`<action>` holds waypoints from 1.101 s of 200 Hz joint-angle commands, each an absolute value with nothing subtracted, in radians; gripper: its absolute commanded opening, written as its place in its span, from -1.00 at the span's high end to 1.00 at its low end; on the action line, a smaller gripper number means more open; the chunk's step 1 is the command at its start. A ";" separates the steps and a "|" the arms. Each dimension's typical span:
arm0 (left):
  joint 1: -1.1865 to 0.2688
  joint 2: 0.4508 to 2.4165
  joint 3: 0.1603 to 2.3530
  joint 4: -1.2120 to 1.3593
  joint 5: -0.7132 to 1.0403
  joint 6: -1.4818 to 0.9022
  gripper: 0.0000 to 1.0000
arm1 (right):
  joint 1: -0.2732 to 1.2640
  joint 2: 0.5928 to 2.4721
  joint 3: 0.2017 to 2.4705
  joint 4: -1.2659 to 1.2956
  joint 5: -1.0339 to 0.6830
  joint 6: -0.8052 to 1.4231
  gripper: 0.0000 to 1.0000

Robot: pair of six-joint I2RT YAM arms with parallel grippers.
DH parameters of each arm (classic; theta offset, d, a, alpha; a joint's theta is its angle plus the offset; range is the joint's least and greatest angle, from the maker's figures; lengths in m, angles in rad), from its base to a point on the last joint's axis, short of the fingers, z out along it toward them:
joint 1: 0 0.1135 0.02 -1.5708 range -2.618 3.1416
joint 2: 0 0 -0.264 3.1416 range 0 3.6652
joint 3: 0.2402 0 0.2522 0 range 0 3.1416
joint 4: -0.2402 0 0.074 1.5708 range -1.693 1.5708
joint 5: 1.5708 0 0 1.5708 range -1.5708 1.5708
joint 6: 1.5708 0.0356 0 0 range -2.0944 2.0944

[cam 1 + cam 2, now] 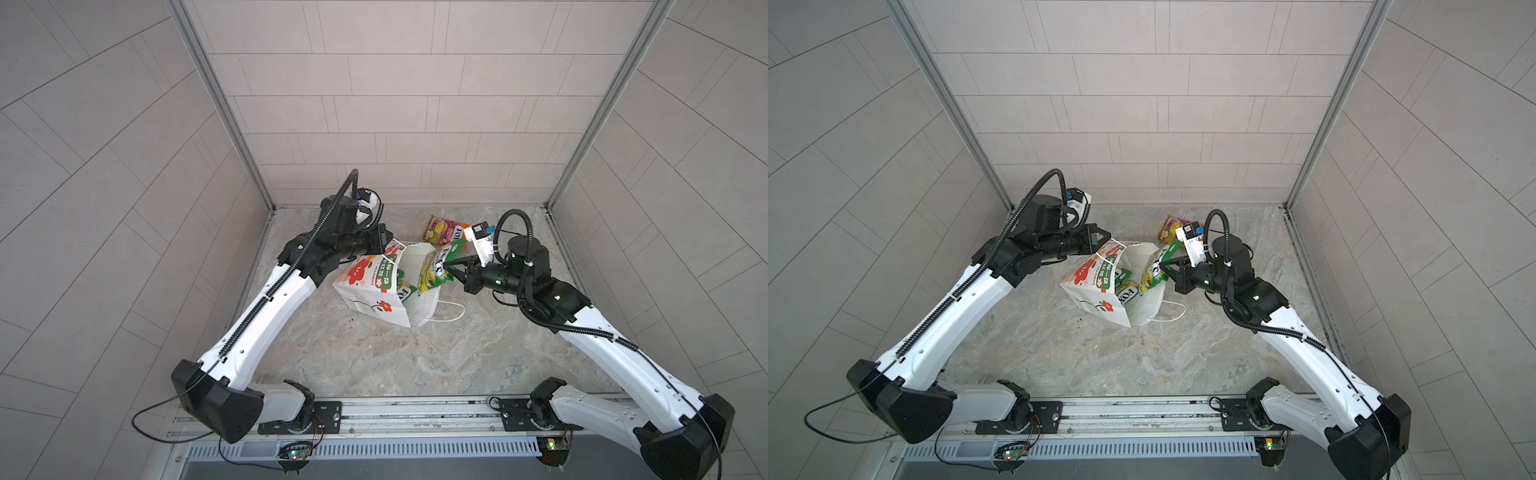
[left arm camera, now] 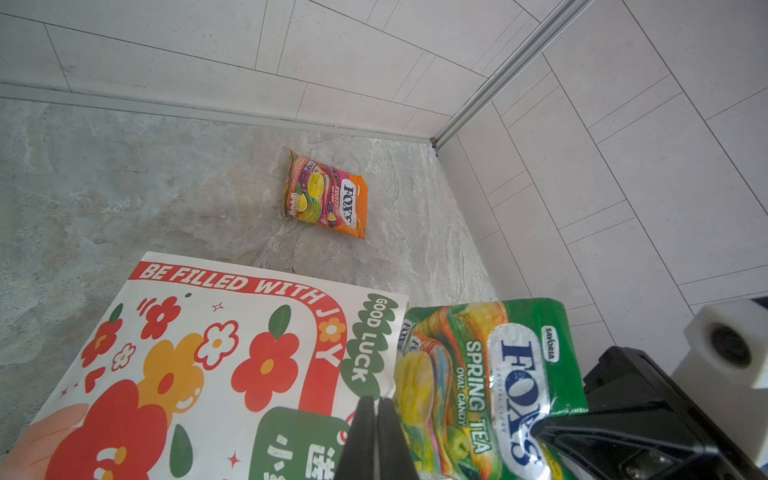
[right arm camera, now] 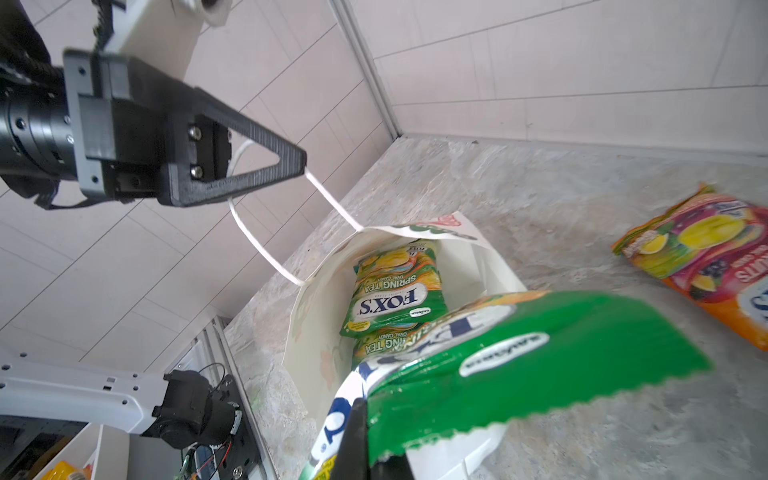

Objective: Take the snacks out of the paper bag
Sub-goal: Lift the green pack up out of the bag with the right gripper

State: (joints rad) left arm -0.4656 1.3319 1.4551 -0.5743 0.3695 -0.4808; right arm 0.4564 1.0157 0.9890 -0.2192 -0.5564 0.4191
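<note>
A green-and-yellow packet (image 1: 434,272) hangs at the mouth of the tilted paper bag (image 1: 365,293), right jaws clamped on its edge; left jaws pinch a cord handle (image 3: 266,249). The thin edge grip could slip, dropping it back onto two more packets (image 3: 390,299) inside, or a snag could topple the bag. An orange packet (image 2: 326,195) lies on the surface (image 1: 374,357) beyond, crowding the likely drop spot.
</note>
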 commanded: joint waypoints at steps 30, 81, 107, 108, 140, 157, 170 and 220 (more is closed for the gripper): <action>-0.469 1.327 1.482 -0.557 0.364 -0.475 1.00 | 0.301 0.939 1.052 -0.262 -0.530 0.427 1.00; -0.469 1.322 1.479 -0.557 0.367 -0.473 1.00 | 0.142 0.936 1.086 -0.319 -0.550 0.419 1.00; -0.470 1.319 1.478 -0.557 0.369 -0.472 1.00 | 0.070 0.977 1.089 -0.336 -0.564 0.408 1.00; -0.470 1.319 1.477 -0.557 0.368 -0.472 1.00 | 0.067 0.978 1.088 -0.336 -0.564 0.407 1.00; -0.471 1.315 1.476 -0.557 0.370 -0.473 1.00 | 0.013 1.087 1.099 -0.333 -0.552 0.364 1.00; -0.470 1.316 1.473 -0.557 0.372 -0.472 1.00 | 0.000 1.157 1.113 -0.318 -0.542 0.346 1.00; -0.471 1.315 1.471 -0.557 0.373 -0.472 1.00 | -0.002 1.220 1.127 -0.303 -0.536 0.333 1.00; -0.471 1.315 1.465 -0.557 0.373 -0.468 1.00 | -0.003 1.451 1.218 -0.234 -0.532 0.319 1.00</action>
State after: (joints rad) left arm -0.4679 1.3319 1.4548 -0.5739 0.3737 -0.4786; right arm -0.0013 1.3823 1.1435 -0.3244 -0.5301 0.3546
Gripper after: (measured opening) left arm 0.040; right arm 0.048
